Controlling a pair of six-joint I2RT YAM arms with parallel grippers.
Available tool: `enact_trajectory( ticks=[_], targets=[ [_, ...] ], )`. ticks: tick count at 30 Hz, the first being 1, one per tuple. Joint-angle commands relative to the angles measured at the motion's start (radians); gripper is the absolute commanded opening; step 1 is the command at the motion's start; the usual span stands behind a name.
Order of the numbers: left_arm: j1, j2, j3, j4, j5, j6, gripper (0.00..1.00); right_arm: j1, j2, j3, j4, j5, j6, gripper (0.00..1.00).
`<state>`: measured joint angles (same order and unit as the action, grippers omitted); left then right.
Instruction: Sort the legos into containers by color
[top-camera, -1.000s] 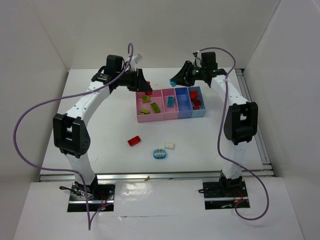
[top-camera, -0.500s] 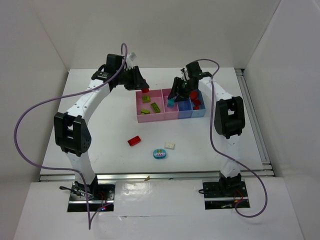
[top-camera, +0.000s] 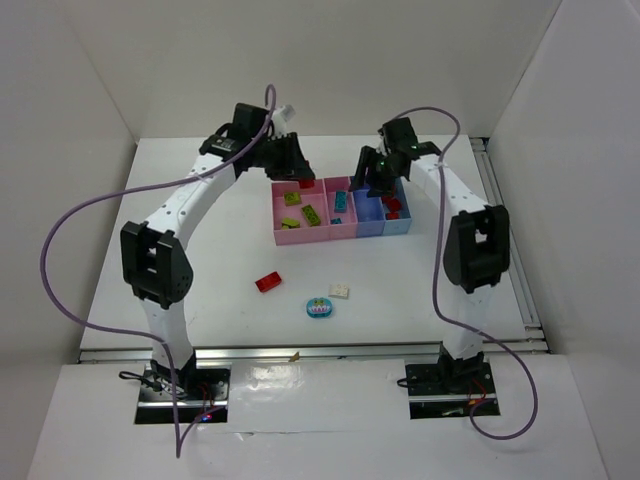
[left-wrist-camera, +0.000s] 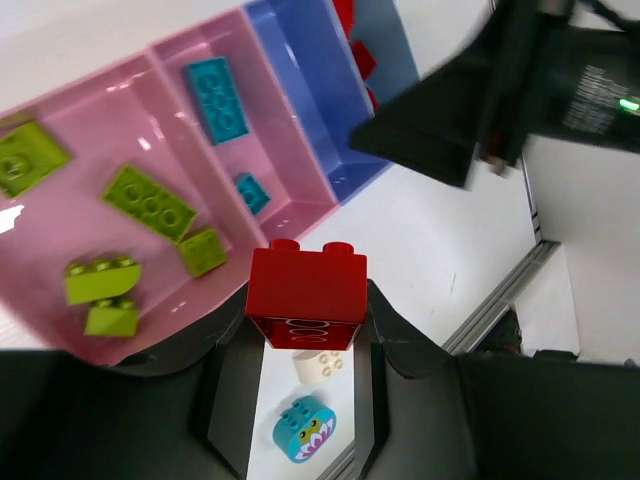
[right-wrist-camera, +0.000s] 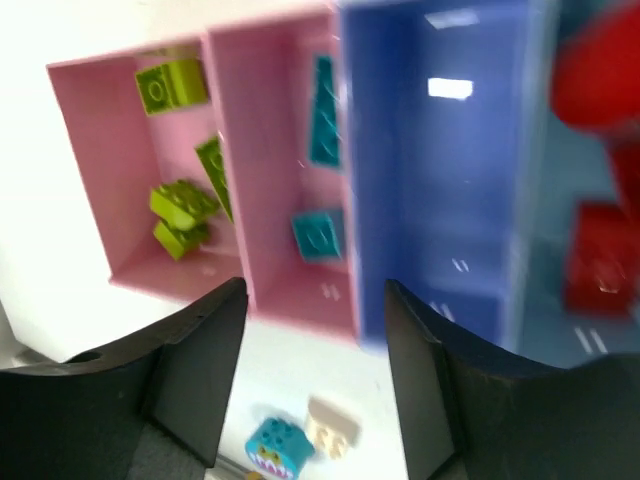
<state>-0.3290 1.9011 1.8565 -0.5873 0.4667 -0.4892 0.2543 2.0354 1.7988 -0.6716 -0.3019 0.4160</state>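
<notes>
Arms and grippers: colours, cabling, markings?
Both the left arm and right arm are white tubular links with black joint housings. A lilac cable loops loosely along each. The left gripper and right gripper have matte black wedge-shaped fingers. A green light glows on the right wrist, beside small unreadable print.

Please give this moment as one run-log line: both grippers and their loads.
left gripper: shut on red plastic lego brick | right gripper: open, empty, above narrow pink plastic bin and blue plastic bin

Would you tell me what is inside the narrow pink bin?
A long teal brick and a small teal brick lie in the narrow pink bin. The wrist views show its whole floor, so nothing is hidden.
</notes>
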Motion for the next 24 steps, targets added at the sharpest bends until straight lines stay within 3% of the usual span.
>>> enact_trajectory(
  ticks=[1, 5, 9, 16, 20, 24],
  targets=[
    [-0.057, 0.061, 0.076, -0.037, -0.008, 0.018, 0.0, -0.055, -0.262, -0.154, 0.075, 0.17, 0.062, 0.65],
    [-0.122, 0.174, 0.218, 0.032, 0.053, -0.014, 0.0, -0.096, -0.455, -0.376, 0.092, 0.376, 0.113, 0.73],
    [-0.131, 0.327, 0.334, 0.133, 0.165, -0.103, 0.0, -0.128, -0.63, -0.481, 0.075, 0.516, 0.136, 0.83],
    [-0.172, 0.496, 0.379, 0.371, 0.279, -0.271, 0.0, -0.15, -0.719, -0.521, 0.043, 0.563, 0.136, 0.89],
    [-0.214, 0.572, 0.45, 0.527, 0.27, -0.339, 0.0, -0.15, -0.774, -0.558, 0.043, 0.563, 0.136, 0.89],
    [-0.226, 0.644, 0.486, 0.586, 0.257, -0.396, 0.0, -0.15, -0.823, -0.582, 0.029, 0.563, 0.136, 0.89]
  ],
)
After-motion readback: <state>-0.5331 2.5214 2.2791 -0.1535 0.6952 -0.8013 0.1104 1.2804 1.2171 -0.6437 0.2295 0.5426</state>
